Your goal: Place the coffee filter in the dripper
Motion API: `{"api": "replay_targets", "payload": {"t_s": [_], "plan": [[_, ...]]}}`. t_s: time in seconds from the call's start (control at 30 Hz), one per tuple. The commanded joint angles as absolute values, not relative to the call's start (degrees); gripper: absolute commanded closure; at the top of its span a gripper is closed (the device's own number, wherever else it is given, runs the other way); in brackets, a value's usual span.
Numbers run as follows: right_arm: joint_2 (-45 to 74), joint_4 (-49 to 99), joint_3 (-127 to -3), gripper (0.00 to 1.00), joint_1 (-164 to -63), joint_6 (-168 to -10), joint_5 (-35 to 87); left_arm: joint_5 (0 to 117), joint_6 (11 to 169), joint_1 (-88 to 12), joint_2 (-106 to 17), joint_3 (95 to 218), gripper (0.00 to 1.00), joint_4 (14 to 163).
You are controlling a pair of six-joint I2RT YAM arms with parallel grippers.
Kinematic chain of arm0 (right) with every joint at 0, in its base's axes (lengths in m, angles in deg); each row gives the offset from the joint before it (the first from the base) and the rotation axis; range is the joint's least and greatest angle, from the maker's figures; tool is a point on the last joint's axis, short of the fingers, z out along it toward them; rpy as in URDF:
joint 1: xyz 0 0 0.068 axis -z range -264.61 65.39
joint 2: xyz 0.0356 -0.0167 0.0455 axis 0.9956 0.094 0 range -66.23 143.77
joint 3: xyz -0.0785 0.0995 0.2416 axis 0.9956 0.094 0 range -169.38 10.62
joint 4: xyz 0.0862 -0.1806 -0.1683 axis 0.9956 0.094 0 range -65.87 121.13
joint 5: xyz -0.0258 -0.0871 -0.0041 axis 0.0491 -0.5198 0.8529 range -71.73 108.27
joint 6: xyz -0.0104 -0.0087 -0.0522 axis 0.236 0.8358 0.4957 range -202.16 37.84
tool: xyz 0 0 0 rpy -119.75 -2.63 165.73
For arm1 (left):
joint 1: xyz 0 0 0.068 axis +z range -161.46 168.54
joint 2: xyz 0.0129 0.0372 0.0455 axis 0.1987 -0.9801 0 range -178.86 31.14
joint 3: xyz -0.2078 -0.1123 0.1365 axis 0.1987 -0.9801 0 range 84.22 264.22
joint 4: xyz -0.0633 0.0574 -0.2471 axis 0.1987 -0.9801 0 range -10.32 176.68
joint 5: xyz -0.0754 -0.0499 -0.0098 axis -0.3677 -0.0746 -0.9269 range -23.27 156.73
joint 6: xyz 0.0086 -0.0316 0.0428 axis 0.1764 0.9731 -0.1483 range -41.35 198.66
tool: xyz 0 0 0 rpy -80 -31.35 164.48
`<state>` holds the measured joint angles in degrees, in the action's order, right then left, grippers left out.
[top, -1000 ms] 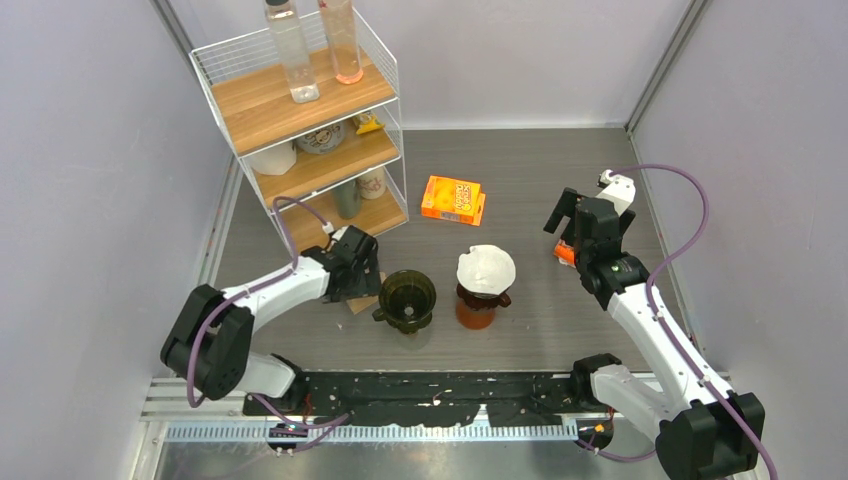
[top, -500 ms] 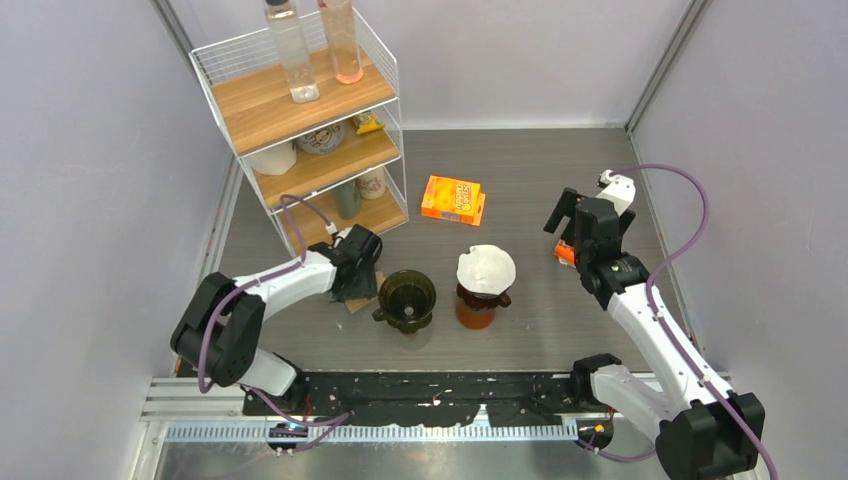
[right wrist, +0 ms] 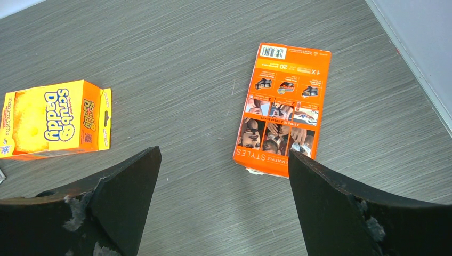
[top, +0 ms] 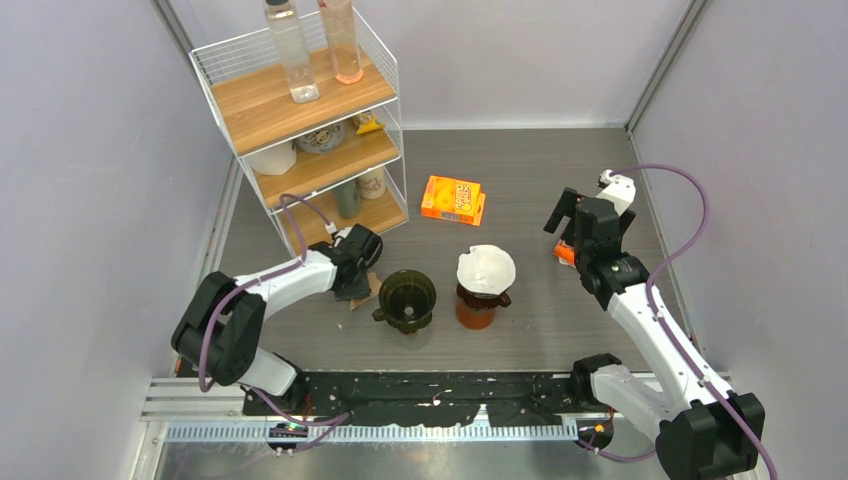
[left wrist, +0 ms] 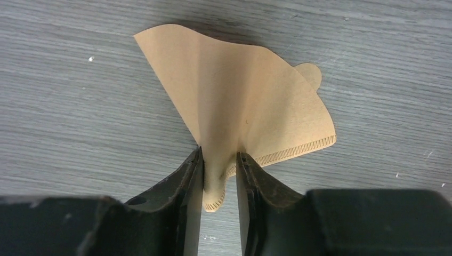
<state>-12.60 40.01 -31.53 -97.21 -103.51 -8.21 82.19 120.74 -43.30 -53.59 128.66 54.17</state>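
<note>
Nearest you, your left gripper (left wrist: pixel 218 160) is nipped onto the pointed end of the flat brown paper coffee filter (left wrist: pixel 240 101), which lies on the grey wood-grain surface (left wrist: pixel 80 106). The paper ridges up between the jaws, probably the only way to lift so thin a sheet. Just beside it stands the empty dark green cone dripper (top: pixel 407 297), mouth up to receive it. Farther off, your right gripper (right wrist: pixel 224 154) hangs wide apart, holding nothing, above an orange printed carton (right wrist: pixel 282 106).
</note>
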Motion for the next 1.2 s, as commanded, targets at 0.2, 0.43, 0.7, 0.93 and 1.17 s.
{"api": "replay_targets", "payload": {"t_s": [0.2, 0.43, 0.7, 0.93, 1.17], "plan": [[-13.75, 38.63, -31.66, 0.04, -96.85, -104.07, -8.7, 88.99, 120.69, -43.19, -45.44, 131.84, 0.76, 49.26], [-14.44, 38.63, -31.64, 0.05, -96.87, -104.05, -8.07, 90.66, 118.85, -43.23, -39.46, 132.18, 0.81, 49.18], [-14.65, 38.03, -32.32, 0.05, -96.82, -102.57, -1.84, 91.15, 112.42, -43.27, -29.62, 134.67, 0.78, 51.89], [-17.69, 33.94, -31.9, 0.05, -96.82, -99.33, 11.13, 77.15, 105.54, -43.26, -19.45, 132.08, 0.76, 64.22], [-20.26, 21.98, -29.38, 0.05, -96.82, -98.0, 39.77, 60.89, 102.44, -43.3, -15.48, 131.52, 0.76, 79.54]]}}
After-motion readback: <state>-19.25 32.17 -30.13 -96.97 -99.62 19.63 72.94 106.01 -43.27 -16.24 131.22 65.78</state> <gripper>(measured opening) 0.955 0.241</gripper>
